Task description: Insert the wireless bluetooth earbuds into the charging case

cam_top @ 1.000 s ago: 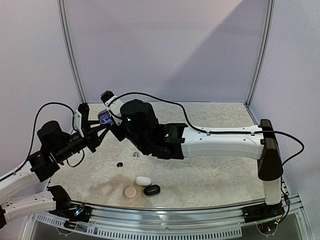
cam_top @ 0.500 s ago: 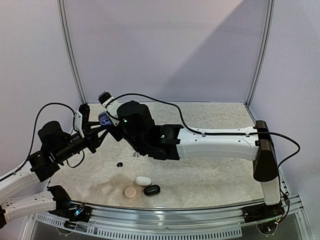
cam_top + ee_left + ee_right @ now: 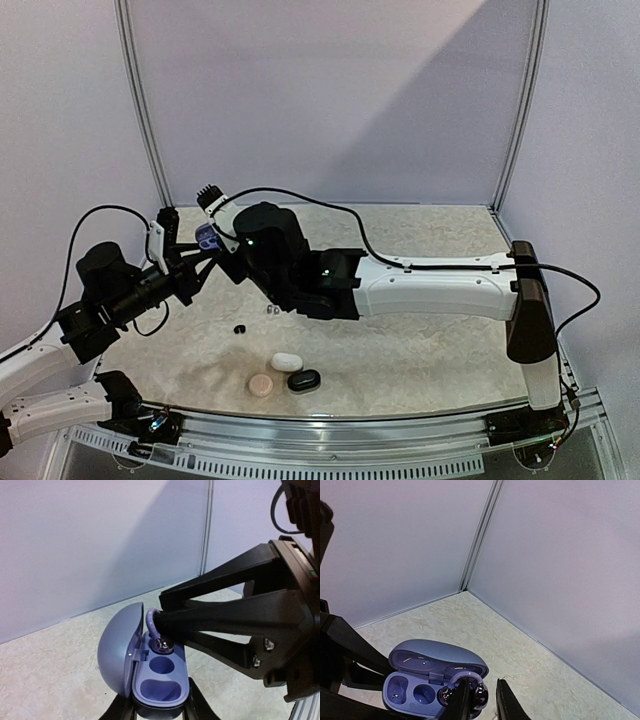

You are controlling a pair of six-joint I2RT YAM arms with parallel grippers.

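My left hand [image 3: 160, 709] is closed on the base of the lavender charging case [image 3: 150, 682]. A finger sits at each side of its lower shell, and I hold it raised above the desk [image 3: 430, 350] at the far left. I hold it there rather than leave it lying flat so that its lid [image 3: 117, 650] hangs open to one side and the wells face my other arm.

My right hand [image 3: 481, 702] reaches in from the opposite side with its fingers drawn narrow. The earbud [image 3: 162, 645], a lavender piece with a shiny ball and a thin curved hook, is at their tips, and I am pressing it into the far seat of the case. From the wrist view the bud lies partly behind one finger. I cannot tell whether I am clamping it or only touching it as it settles. The near seat [image 3: 161, 666] is empty, so I judge this to be the first bud going into this case.

The approach is nearly level and head-on because the seat is shaped, and the hook has to line up with its groove. A skewed bud would ride up on the rim.

Down on the desk, well apart from this work, a white case [image 3: 286, 361], a black case [image 3: 304, 380] and a round tan case [image 3: 261, 384] sit close together. A small black bud [image 3: 239, 328] and a greyish bud [image 3: 271, 310] lie loose between them and my hands.
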